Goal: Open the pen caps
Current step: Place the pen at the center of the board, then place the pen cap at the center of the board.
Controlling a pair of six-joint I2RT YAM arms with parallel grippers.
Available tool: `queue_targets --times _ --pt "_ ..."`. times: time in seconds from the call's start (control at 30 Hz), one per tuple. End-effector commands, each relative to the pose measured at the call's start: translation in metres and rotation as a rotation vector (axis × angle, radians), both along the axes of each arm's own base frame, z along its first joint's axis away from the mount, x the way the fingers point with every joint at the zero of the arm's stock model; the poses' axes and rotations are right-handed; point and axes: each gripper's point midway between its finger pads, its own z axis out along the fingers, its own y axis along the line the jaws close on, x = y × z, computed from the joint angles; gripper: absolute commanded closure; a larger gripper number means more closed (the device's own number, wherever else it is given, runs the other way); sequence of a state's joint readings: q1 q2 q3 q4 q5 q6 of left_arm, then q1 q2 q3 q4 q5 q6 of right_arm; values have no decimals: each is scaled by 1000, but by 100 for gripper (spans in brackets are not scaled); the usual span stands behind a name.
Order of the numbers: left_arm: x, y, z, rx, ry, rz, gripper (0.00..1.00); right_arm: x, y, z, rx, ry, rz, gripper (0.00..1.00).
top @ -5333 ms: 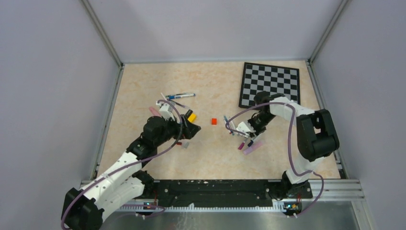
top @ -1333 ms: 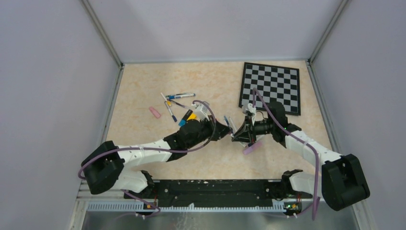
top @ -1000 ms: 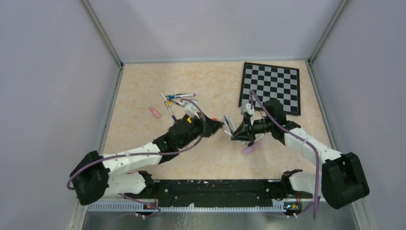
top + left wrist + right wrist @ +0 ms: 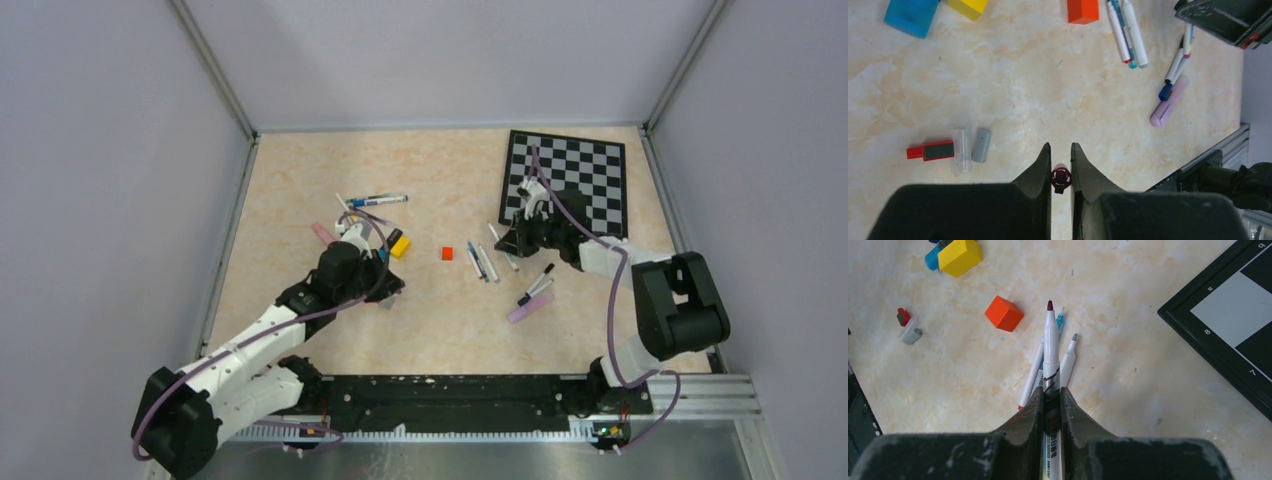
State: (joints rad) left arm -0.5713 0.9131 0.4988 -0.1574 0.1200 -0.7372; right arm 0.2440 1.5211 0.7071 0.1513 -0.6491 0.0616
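Dark purple cap (image 4: 1061, 177) pinched in left gripper (image 4: 1061, 149), left of the red cube (image 4: 447, 254). White pen (image 4: 1050, 347), tip bare, pinched in right gripper (image 4: 1051, 391), right of the cube.

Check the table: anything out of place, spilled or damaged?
Nothing spilled or visibly damaged. The only oddities are non-pen items: an orange cube beside the loose pens mid-table, a yellow block left of it in the top view, and a chessboard at the far right.
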Motion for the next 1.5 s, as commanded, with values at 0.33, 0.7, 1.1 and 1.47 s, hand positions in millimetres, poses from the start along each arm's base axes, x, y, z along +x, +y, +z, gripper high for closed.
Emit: queue_targets --times 0.33,0.7,1.1,1.47 --pt "-5 -12 -51 236 102 -56 89 27 -7 -23 -43 96 -118 83" --pt "-2 -12 -68 346 139 -47 85 24 -6 -21 -31 105 -120 73" --pt "3 -11 -73 406 154 -52 76 8 1 20 40 -12 0 71" --pt "8 -6 -77 479 171 -41 69 0 -3 32 65 -54 29 71"
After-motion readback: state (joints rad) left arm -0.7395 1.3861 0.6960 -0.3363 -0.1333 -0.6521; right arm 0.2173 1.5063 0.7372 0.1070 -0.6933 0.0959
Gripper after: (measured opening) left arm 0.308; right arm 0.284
